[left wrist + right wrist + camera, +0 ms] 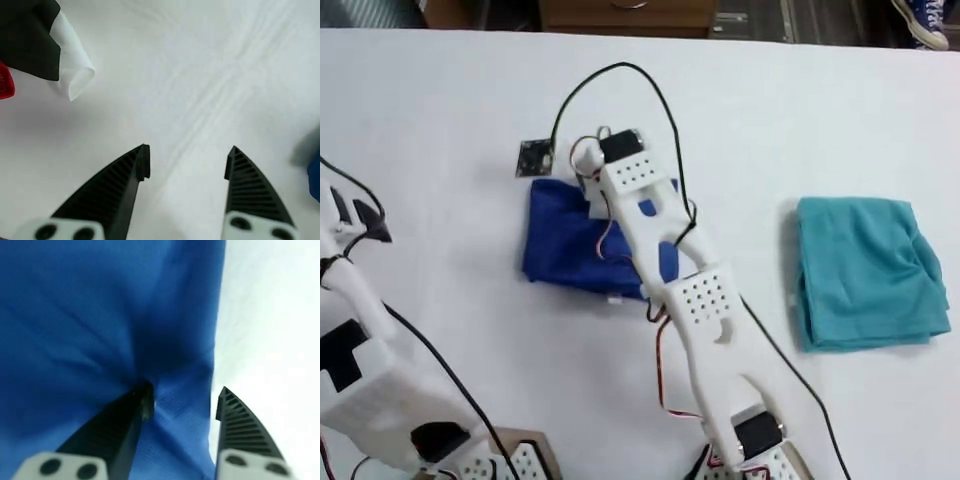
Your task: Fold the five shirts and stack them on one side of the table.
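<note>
The blue shirt (570,250) lies on the white counter (440,110) at about 10 o'clock from the middle of the high view. It is bunched into a rough rectangle whose long axis runs from 9 toward 4 o'clock. The teal shirt (865,275) sits folded at 3 o'clock, well apart from it, and looks like the start of the stack.

The right arm (705,300) reaches up from 6 o'clock across the blue shirt toward its far edge at 11 o'clock. The right end effector (184,397) is spread. One fingertip (145,400) is pressed down into the cloth, where creases fan out from it. The other is just outside the shirt's side edge, over bare counter. A strip of blue fabric lies between the jaws, not yet pinched.

The left end effector (187,160) is also spread and holds nothing. It hangs above bare counter at 9 o'clock, with the blue shirt only at the rim of its view (315,175).

The right arm is plainly the nearer one. The next move looks like closing on that edge strip. The grip should run across the short side, so that the fold or carry heads toward 3 o'clock, where the teal shirt waits. A pinch this shallow could catch only the top layer.
</note>
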Controlling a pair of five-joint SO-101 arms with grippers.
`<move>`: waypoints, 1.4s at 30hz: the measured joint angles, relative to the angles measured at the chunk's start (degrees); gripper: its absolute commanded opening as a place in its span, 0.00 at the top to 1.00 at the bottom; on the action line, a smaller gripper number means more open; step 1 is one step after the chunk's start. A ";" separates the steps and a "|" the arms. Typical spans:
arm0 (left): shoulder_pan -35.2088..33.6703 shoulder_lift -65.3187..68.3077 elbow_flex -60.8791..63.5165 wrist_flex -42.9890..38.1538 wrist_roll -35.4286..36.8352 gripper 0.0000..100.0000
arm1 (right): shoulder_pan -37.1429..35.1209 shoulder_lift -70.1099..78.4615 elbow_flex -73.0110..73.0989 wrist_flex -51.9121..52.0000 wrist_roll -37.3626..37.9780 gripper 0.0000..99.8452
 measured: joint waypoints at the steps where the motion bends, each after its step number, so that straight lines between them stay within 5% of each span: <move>1: 0.00 0.09 0.00 0.00 0.00 0.74 | 0.00 0.00 0.00 0.00 0.00 0.79; 17: -0.62 0.09 0.00 -0.53 0.00 0.74 | -1.58 -0.53 -8.62 5.45 0.00 0.79; 35: -1.67 0.09 0.00 -1.23 -2.02 0.74 | -1.76 6.07 -9.32 -2.90 0.00 0.78; 42: -1.67 0.09 0.00 -1.23 -2.02 0.74 | -1.67 6.68 -10.99 2.99 -0.09 0.74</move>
